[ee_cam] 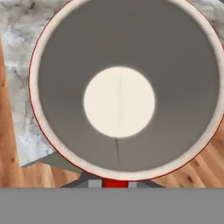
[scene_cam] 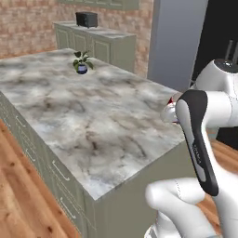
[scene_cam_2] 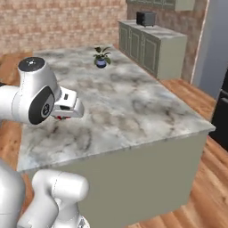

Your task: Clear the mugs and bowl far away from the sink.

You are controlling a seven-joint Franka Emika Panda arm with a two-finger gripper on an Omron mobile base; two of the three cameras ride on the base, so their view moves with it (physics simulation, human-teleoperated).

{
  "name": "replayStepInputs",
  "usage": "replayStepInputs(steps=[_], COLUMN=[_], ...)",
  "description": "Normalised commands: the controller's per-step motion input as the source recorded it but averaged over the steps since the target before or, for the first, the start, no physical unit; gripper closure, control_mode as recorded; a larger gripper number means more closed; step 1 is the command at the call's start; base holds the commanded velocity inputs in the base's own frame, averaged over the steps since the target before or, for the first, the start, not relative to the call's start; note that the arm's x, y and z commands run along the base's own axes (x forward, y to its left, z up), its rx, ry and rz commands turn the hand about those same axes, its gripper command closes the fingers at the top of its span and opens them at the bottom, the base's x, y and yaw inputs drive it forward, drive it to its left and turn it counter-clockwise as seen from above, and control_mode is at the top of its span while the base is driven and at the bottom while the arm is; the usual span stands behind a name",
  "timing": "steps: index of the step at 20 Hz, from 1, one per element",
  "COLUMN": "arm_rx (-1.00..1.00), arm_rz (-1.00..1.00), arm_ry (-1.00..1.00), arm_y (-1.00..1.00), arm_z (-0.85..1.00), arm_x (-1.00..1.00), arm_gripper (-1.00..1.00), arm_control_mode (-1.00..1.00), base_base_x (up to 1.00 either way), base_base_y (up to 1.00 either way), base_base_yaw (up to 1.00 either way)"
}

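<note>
The red mug [ee_cam: 118, 100] looks straight up at the hand camera, its white inside and thin red rim spanning the hand view. My gripper [ee_cam: 116, 183] is shut on its handle; the fingers are mostly hidden behind the mug. In the left base view a sliver of the red mug [scene_cam: 172, 99] peeks out beside the hand, over the near right corner of the marble island counter [scene_cam: 93, 121]. A red patch of the mug [scene_cam_2: 59, 117] shows under the gripper [scene_cam_2: 67, 112] in the right base view. The yellow mug, the bowl and the sink are out of view.
A small blue plant pot [scene_cam: 82, 68] [scene_cam_2: 101, 63] stands at the far end of the island. Behind it is a cabinet run with a dark appliance [scene_cam: 86, 19] [scene_cam_2: 145, 18]. A tall grey fridge [scene_cam: 179, 42] stands right of the island, and wood floor [ee_cam: 17, 175] lies below the counter corner.
</note>
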Motion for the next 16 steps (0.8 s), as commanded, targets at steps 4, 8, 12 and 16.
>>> replayStepInputs(steps=[4,8,12,16], arm_rx=[0.0,0.0,0.0,0.0], arm_rz=[0.0,0.0,0.0,0.0], arm_ry=[0.0,0.0,0.0,0.0], arm_y=[0.0,0.0,0.0,0.0], arm_z=[0.0,0.0,0.0,0.0], arm_x=[0.0,0.0,0.0,0.0], arm_gripper=[1.0,1.0,1.0,1.0], arm_control_mode=[1.0,1.0,1.0,1.0], base_base_x=[0.97,1.0,1.0,0.99], base_base_y=[0.0,-0.02,-0.01,0.0], base_base_yaw=[0.66,0.32,0.03,0.06])
